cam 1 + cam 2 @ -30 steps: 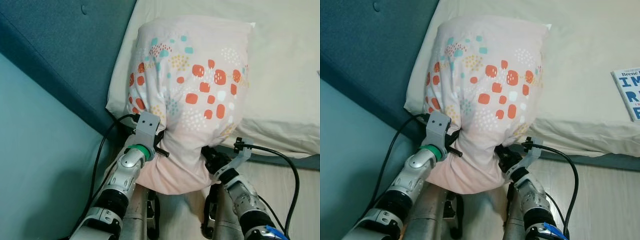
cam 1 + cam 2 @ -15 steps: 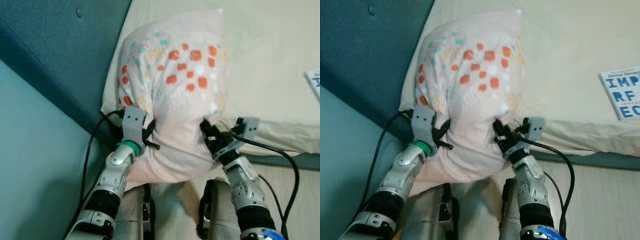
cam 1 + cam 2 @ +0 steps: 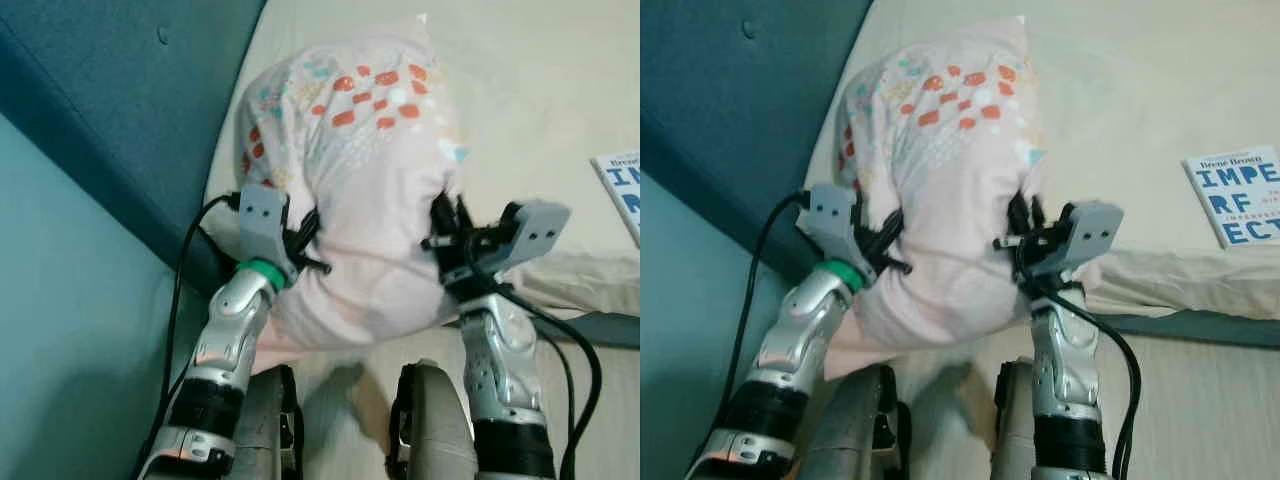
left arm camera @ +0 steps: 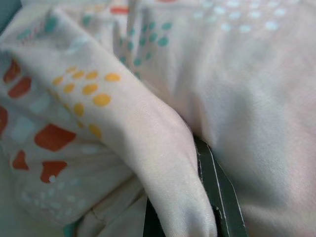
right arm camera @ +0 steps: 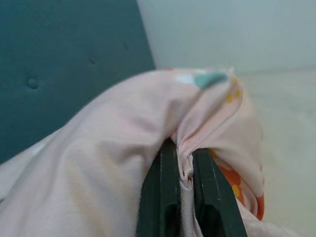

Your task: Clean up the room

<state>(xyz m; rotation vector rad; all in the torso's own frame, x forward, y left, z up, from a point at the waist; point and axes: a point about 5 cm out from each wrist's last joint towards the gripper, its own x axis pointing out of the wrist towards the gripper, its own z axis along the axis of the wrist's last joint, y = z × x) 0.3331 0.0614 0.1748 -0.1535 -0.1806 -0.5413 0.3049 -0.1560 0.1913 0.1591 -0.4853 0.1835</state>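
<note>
A pale pink pillow [image 3: 350, 180] with orange, teal and yellow dots is held up over the corner of the bed [image 3: 540, 90], its far end resting on the sheet. My left gripper [image 3: 303, 237] is shut on a fold of its left side; the fabric wraps over the black fingers [image 4: 217, 192] in the left wrist view. My right gripper [image 3: 442, 222] is shut on its right side, with a pinch of cloth [image 5: 186, 158] squeezed between the two black fingers [image 5: 163, 192].
A teal padded headboard [image 3: 130, 110] rises at the left, with a paler teal wall [image 3: 70, 330] below it. A book [image 3: 1235, 195] with blue letters lies on the sheet at the right. Wooden floor [image 3: 1200, 410] runs beside the bed.
Both grippers have lifted the near end of the pillow and pushed it farther onto the bed. The right arm rose most. The camera has shifted a little, bringing the book into sight.
</note>
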